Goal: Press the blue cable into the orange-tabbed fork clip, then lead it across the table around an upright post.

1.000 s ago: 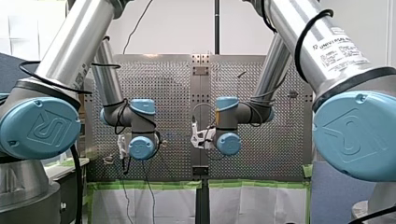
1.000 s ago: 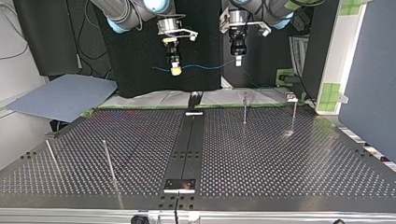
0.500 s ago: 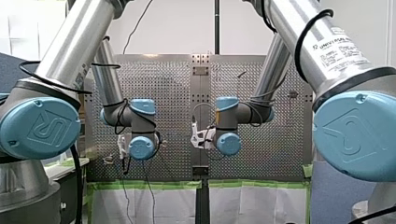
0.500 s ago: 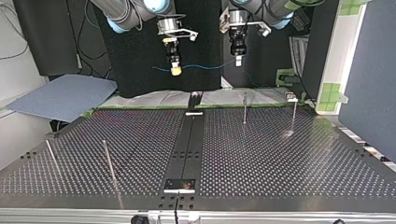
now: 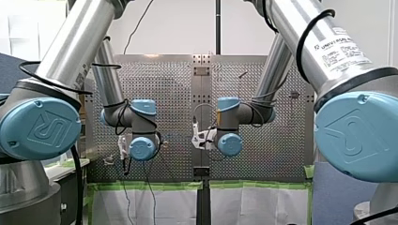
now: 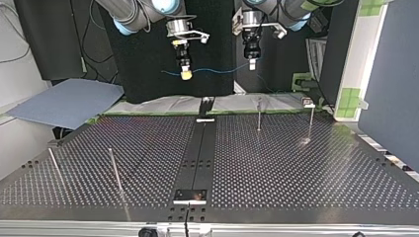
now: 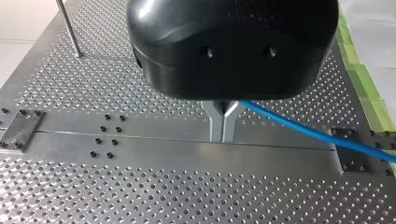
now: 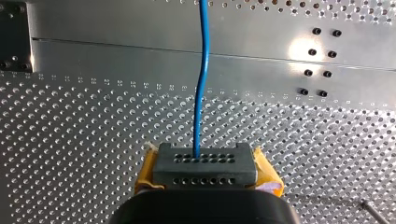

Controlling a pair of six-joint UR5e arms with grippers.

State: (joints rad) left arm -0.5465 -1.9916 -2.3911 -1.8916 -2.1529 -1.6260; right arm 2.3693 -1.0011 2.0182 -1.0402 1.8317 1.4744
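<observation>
The blue cable (image 6: 217,70) hangs slightly slack in the air between my two grippers, above the table's far edge in the top view. My right gripper (image 6: 186,74), with yellow pads, is shut on one part of it. In the right wrist view the cable (image 8: 201,88) runs straight out ahead from between the yellow pads (image 8: 265,170). My left gripper (image 6: 252,63) is black with metal fingers (image 7: 223,122) pressed together, and the cable (image 7: 317,136) leaves them sideways. No orange-tabbed fork clip shows clearly in any view.
Upright posts stand on the perforated table: two thin ones (image 6: 259,114) (image 6: 311,122) at the top view's far right, two leaning ones (image 6: 114,170) (image 6: 54,167) near its left front. A dark centre rail (image 6: 197,158) runs down the table's middle. Another post (image 7: 70,29) stands beyond my left gripper.
</observation>
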